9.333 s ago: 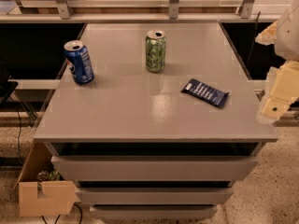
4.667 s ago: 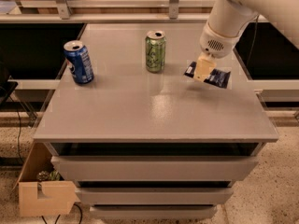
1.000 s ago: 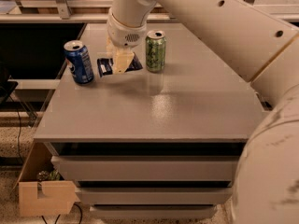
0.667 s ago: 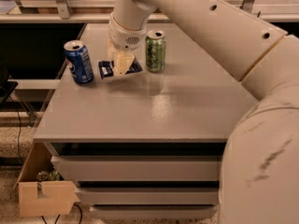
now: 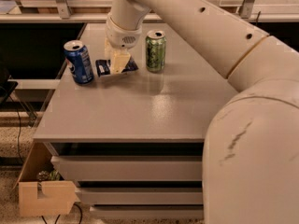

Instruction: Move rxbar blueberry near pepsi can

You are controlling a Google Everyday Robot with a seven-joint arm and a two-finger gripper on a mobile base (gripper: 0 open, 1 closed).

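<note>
- The table [image 5: 140, 111] has a smooth grey top with a soft sheen.
- The pepsi can [image 5: 78, 62] is glossy painted metal with a bare silvery top.
- The green can [image 5: 155, 51] has the same glossy metal.
- The rxbar blueberry [image 5: 103, 68] has a dark wrapper, probably slick film.
- The gripper [image 5: 119, 64], over the bar between the cans, looks like matt cream plastic.
- The arm [image 5: 243, 139] has a smooth shell (dark scuffs nearest the camera).

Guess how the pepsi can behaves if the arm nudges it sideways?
The pepsi can stands upright, so a high nudge likely tips it, then it rolls. Its top looks opened, so possibly light, maybe spilling. The gripper sits beside it, over the rxbar.
</note>
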